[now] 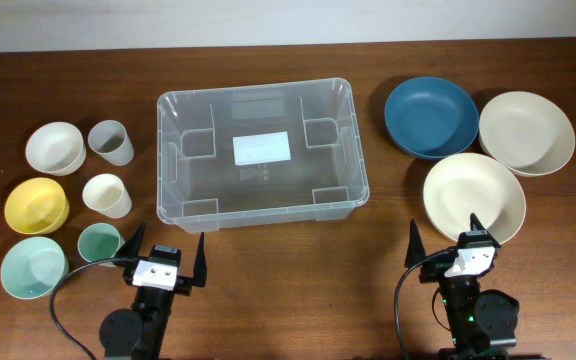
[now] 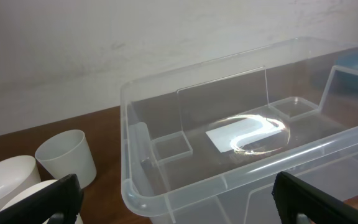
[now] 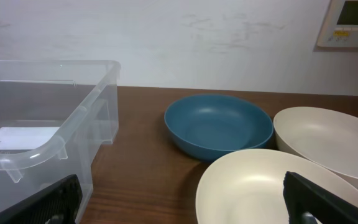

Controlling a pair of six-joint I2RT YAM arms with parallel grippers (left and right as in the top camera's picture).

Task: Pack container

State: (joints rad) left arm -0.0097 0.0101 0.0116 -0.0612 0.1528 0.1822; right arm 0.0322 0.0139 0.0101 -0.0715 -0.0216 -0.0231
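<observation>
Wooden table (image 1: 388, 250), viewed from overhead. Far left: small bowls (image 1: 38, 205) and cups (image 1: 111, 142). Lower left: left gripper (image 1: 168, 240), jaws released. Centre: container (image 1: 164, 150), upright. Right: three large bowls (image 1: 431, 116). Lower right: right gripper (image 1: 444, 232), jaws released.

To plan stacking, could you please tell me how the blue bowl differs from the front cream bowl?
The blue bowl is dark, the front cream bowl pale. The blue bowl sits farther back; the front cream bowl lies just ahead of the right gripper. Both are wide, shallow, upright and empty.
</observation>
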